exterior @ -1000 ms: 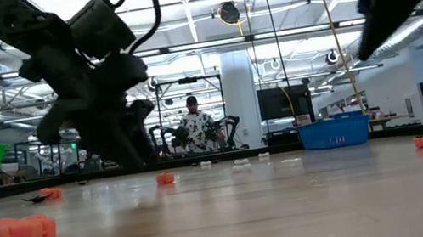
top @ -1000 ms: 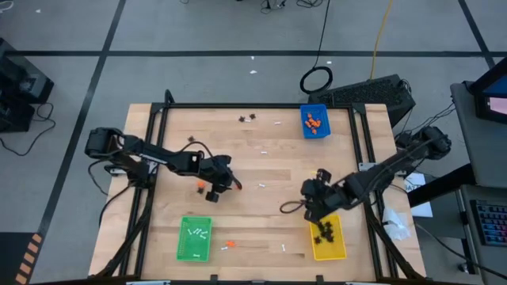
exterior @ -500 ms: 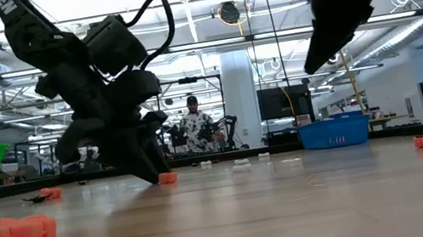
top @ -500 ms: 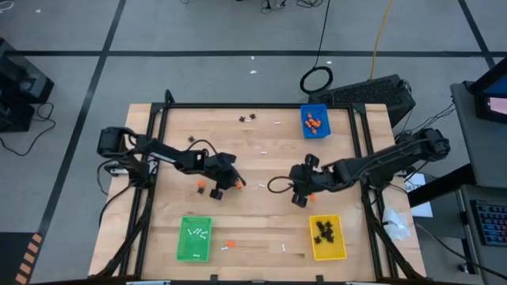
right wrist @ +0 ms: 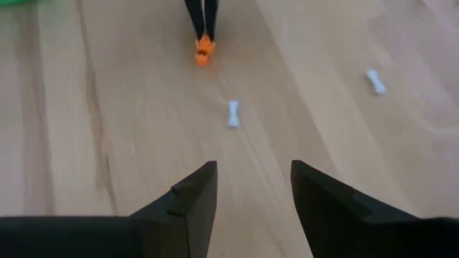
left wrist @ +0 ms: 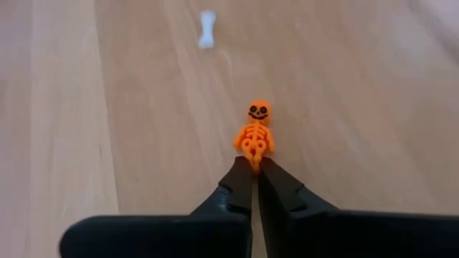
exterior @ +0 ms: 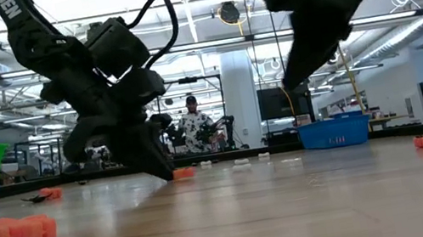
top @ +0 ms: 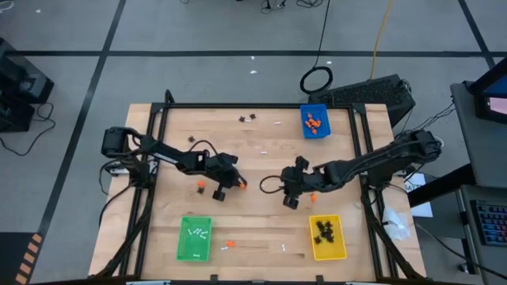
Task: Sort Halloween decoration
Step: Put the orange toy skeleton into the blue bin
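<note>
My left claw [left wrist: 254, 166] is clenched on the orange skeleton's [left wrist: 255, 135] feet, probably for the blue tray [top: 314, 122]; right claw [right wrist: 247, 193] hangs released.

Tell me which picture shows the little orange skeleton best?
The left wrist view: the orange skeleton fills the middle, smiling face clear, its lower end pinched in the left gripper. The high view shows only an orange speck, the low view a small lump, and the right wrist view a distant orange blob.

Skeleton figure [left wrist: 254, 134] on table [top: 261, 226], between both arms; bone [right wrist: 233, 113] beside.
</note>
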Robot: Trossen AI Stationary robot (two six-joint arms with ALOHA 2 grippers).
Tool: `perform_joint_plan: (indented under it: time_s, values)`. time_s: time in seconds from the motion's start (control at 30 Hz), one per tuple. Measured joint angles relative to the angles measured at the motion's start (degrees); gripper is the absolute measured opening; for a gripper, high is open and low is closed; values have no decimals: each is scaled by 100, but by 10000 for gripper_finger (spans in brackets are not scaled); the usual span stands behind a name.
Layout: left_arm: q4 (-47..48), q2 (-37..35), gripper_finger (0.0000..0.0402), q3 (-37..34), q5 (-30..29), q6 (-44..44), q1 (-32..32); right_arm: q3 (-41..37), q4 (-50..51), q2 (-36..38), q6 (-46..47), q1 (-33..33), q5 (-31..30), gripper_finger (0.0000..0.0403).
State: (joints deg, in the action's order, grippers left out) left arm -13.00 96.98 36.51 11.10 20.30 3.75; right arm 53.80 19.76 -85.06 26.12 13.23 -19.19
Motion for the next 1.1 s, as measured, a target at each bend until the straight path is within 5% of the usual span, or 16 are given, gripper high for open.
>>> perform_joint_plan:
  time_s: [0.33,0.53,0.77,1.1]
  values:
    - [-474,-8,1,1,621,-570,142,-4,-2437,-1376,-724,-2,-33,169]
    - [-766,-12,0,1,1059,-1154,150,-2,-3599,-1859,-2597,113,-291,169]
    - [-991,-19,0,1,1735,-1944,321,-2,-3995,-1969,-4575,427,-1021,169]
    - [-1713,-21,1,3,2389,-2918,448,-2,-4293,-1968,-5064,436,-1336,169]
